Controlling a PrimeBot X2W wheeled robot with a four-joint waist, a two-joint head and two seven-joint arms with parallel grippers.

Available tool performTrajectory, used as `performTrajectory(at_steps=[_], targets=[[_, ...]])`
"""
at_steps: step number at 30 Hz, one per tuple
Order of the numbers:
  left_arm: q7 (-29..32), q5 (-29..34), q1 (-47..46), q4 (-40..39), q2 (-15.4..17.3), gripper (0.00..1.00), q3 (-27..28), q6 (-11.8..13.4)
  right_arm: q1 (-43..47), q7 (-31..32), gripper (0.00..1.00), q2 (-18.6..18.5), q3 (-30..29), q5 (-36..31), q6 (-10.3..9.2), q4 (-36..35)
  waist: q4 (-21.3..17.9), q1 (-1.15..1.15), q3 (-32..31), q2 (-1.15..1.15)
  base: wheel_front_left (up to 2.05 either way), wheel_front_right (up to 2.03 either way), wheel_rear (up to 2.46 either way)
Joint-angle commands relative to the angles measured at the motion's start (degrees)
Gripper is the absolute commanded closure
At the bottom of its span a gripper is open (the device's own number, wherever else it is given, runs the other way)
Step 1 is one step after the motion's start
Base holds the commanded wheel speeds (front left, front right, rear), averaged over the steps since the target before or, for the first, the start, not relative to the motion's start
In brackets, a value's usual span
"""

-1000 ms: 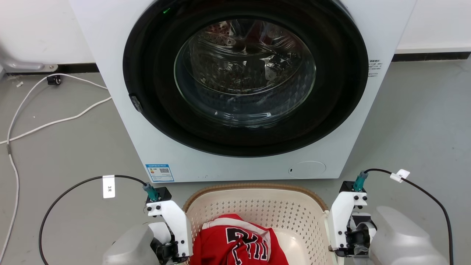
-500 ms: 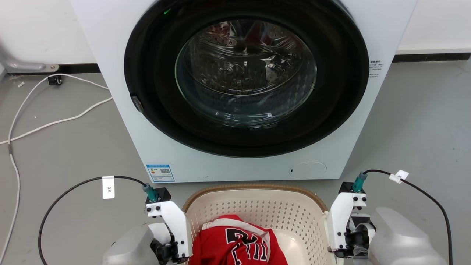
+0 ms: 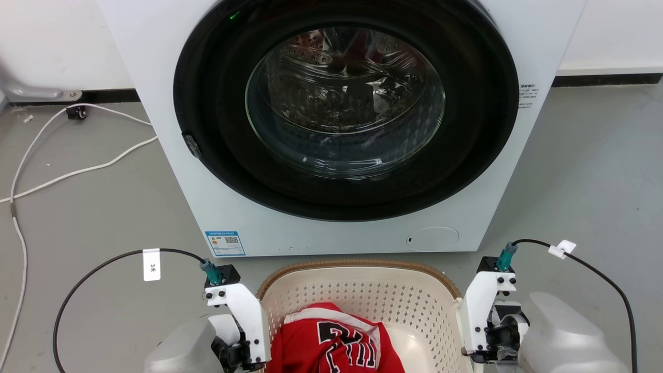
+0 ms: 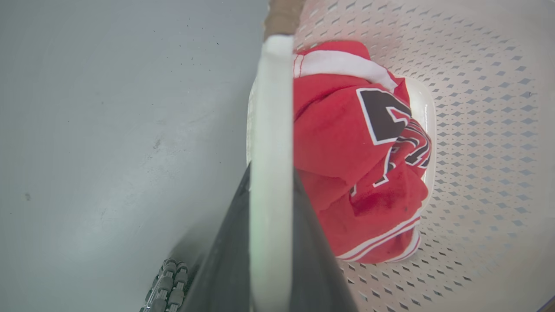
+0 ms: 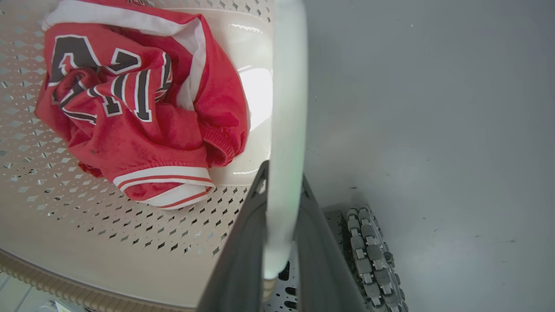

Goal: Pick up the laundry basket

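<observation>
Before the white metal washer [image 3: 321, 238], our left gripper [image 4: 271, 173] and right gripper [image 5: 282, 173] clench the cream perforated plastic basket [image 3: 362, 292]; uneven lifting could tip it.

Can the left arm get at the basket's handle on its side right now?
Probably yes: the left gripper has its fingers on either side of the white handle of the laundry basket, with nothing else between.
</observation>
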Motion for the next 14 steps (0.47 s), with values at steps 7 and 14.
performTrajectory(at_steps=[7, 14], targets=[[-0.3, -1.1, -0.4, -1.1, -2.4, 1.00, -0.3, -0.9, 0.5, -0.1, 1.00, 2.7, -0.5, 0.2, 0.80, -0.8, -0.1, 0.00, 0.0, 0.00, 0.00, 0.00, 0.00], [-0.5, -1.6, -0.4, -1.0, -2.3, 1.00, -0.6, -0.9, 0.4, 0.0, 1.00, 2.7, -0.8, 0.2, 0.80, -0.8, -0.1, 0.00, 0.1, 0.00, 0.00, 0.00, 0.00]])
